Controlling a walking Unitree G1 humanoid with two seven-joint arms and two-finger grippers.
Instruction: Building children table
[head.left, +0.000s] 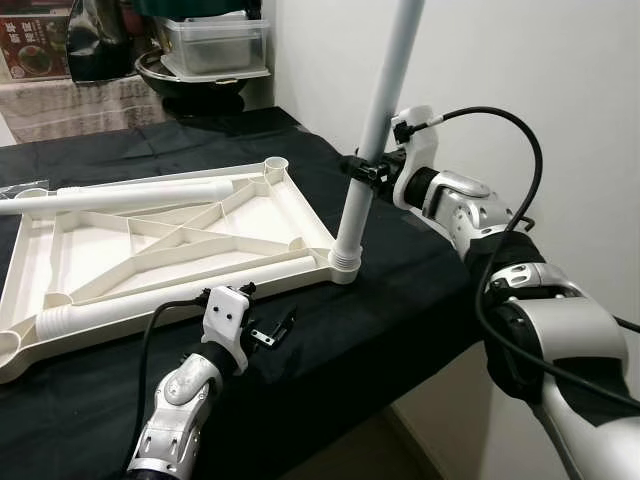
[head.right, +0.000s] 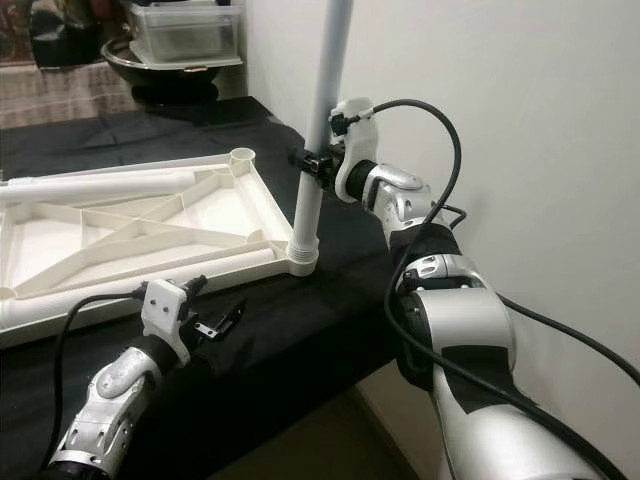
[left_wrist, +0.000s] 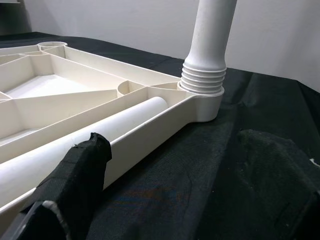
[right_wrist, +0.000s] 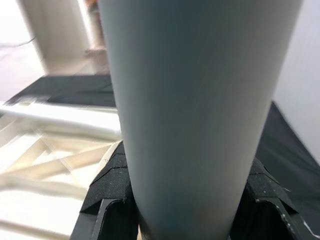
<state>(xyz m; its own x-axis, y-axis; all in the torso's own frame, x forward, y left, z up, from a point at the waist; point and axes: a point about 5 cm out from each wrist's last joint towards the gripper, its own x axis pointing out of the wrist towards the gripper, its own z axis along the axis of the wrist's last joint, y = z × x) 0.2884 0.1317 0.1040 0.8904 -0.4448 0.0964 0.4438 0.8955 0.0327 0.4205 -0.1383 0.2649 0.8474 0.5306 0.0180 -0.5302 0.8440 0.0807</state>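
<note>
Left eye view shows the upturned white tabletop on the black-draped table, my right gripper clamped mid-shaft on the upright leg in its near-right corner socket, light, stiff, slippery plastic, while my left gripper rests open nearby.

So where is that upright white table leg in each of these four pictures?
Left eye view: upright table leg right of centre, clamped by the right hand.
Right eye view: just left of centre, standing in the corner socket.
Left wrist view: upper right, its threaded base in the corner.
Right wrist view: across the centre, close up between the black fingers.
Shared landmark: the upside-down white tabletop.
</note>
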